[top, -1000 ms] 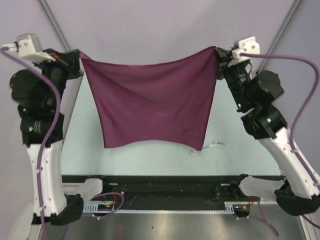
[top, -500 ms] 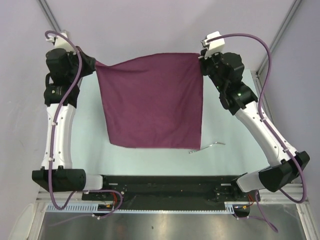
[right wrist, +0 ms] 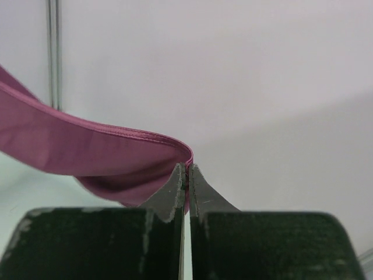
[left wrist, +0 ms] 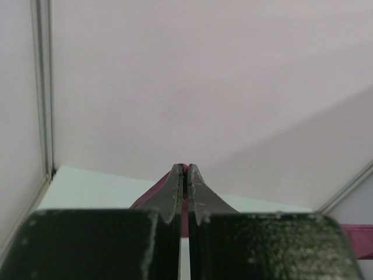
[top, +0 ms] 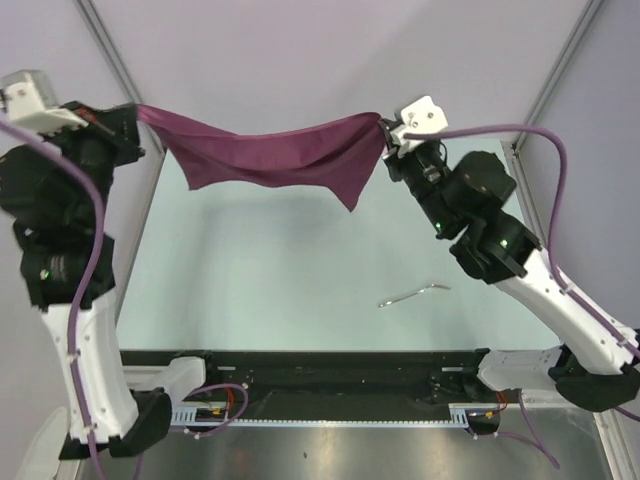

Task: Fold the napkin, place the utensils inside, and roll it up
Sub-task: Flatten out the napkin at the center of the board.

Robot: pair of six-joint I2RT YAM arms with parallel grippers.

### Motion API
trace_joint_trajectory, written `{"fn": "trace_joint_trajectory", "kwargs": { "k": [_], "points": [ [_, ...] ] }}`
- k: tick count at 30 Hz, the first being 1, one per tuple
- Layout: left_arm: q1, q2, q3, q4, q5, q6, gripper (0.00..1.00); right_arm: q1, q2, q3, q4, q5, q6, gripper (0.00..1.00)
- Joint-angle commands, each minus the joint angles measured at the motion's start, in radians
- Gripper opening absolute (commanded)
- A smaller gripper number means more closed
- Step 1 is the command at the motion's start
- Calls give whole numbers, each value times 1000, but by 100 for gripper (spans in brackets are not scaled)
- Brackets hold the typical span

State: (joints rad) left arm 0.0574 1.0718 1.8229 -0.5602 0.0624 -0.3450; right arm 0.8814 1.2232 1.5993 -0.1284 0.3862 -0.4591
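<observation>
The maroon napkin (top: 265, 152) hangs in the air above the far part of the table, stretched between both arms and bunched into a shallow band. My left gripper (top: 140, 110) is shut on its left corner, and maroon cloth (left wrist: 145, 198) shows between and beside the jaws. My right gripper (top: 382, 125) is shut on the right corner, where a hemmed fold of the napkin (right wrist: 87, 149) trails off to the left. The thin silvery utensil (top: 414, 294) lies alone on the table, near the front right.
The pale green table (top: 270, 280) has a black rail (top: 330, 365) along its near edge. Grey frame posts (top: 110, 50) rise at the back corners. Purple cables (top: 560, 170) loop from the arms.
Both grippers have moved the napkin's held edge to the left. The cloth, which hung down as a flat sheet over the table, now swings up into a narrow bunched band.
</observation>
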Motion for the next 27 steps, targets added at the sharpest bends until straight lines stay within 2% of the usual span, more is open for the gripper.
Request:
{"fn": "trace_joint_trajectory", "kwargs": {
  "k": [1,3,6,9,12,16,18,23,25,27],
  "points": [
    [9,-42,131,-87,-59,49,0,125,-59,45,114,170,-162,0],
    [9,-46,165,-107,-59,58,0,209,-62,45,178,248,-225,0],
    [10,-43,216,-127,-110,77,0,269,-50,63,226,289,-312,0],
    [9,-14,208,-115,-153,101,0,239,-19,67,239,232,-291,0],
    [9,31,136,-81,-180,123,0,98,40,79,190,127,-172,0],
    [13,150,6,-23,-211,138,0,-179,152,87,142,-55,22,0],
    [36,201,-71,32,-210,138,0,-251,209,85,139,-156,111,0],
    [58,414,-146,106,-181,144,0,-442,504,97,190,-328,243,0],
    [56,483,-178,164,-182,147,0,-473,602,146,222,-375,290,0],
    [58,592,-178,189,-191,159,0,-521,773,258,231,-434,321,0]
  ]
}}
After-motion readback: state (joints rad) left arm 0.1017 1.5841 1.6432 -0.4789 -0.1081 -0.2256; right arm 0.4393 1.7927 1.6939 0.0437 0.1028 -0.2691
